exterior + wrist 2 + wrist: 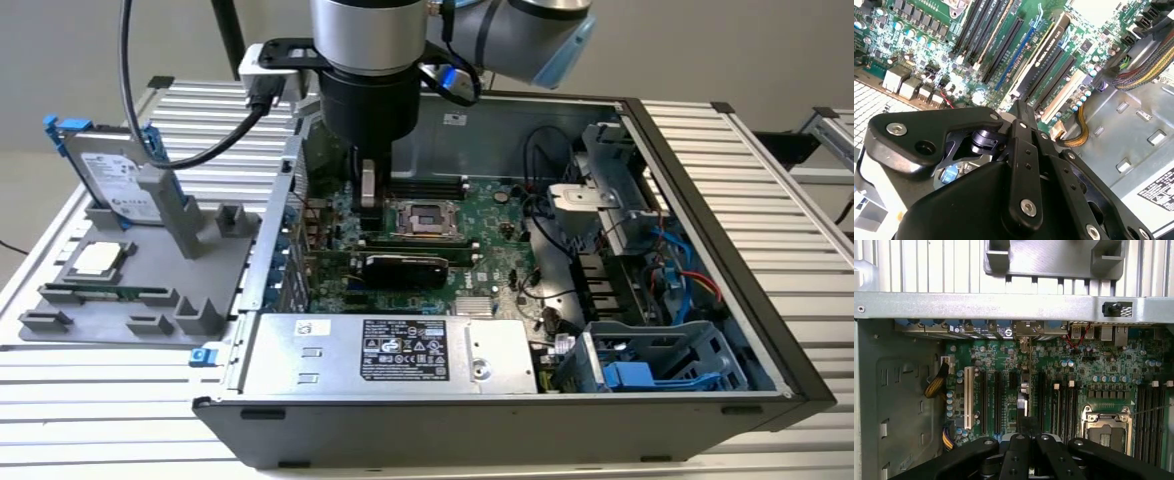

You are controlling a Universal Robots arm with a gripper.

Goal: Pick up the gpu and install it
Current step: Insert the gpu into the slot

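Note:
The gpu (407, 268) stands seated in a slot on the green motherboard (501, 265) inside the open computer case, its black shroud facing the exterior view. In both wrist views it shows edge-on among the long slots, gpu (1046, 50) and gpu (1024, 390). My gripper (367, 200) hangs over the board, above and apart from the card, near the processor socket (427, 215). Its black links meet in a narrow point, gripper (1027, 422) and gripper (1018, 105). It is shut and holds nothing.
A grey fixture (160, 330) at the exterior view's left carries a silver hard drive (114, 175) with blue rails, a processor chip (96, 258) and a memory stick (107, 293). The power supply (387, 350) fills the case's near side. Cables and a drive cage (654, 360) crowd the right.

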